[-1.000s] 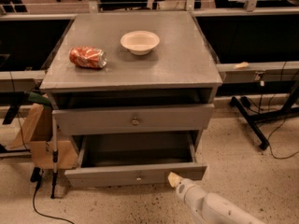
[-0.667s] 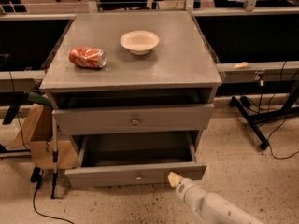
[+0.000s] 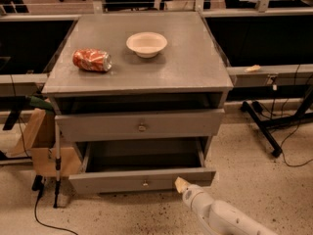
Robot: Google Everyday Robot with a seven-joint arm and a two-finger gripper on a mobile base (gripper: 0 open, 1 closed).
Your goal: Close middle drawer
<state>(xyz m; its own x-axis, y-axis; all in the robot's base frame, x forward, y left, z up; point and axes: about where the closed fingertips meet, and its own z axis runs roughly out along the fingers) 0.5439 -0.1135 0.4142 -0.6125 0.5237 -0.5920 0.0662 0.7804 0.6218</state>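
Movement over the last second is almost nil; the robot's pale-tipped gripper (image 3: 181, 184) sits where it was, low at the right, its tip at the low front panel of the long grey wooden middle drawer (image 3: 122, 182); how far open it is, I cannot tell, though nothing shows in its hold; the drawer has slid in slightly, its dark box exposed beneath the taller drawer front with the brass knob (image 3: 98, 126); so the push has just begun to bite, and most of the closing is still to do; on the grey cabinet top (image 3: 186, 67) a crushed red drinks can (image 3: 92, 60) and a shallow white bowl (image 3: 146, 44) lie undisturbed.
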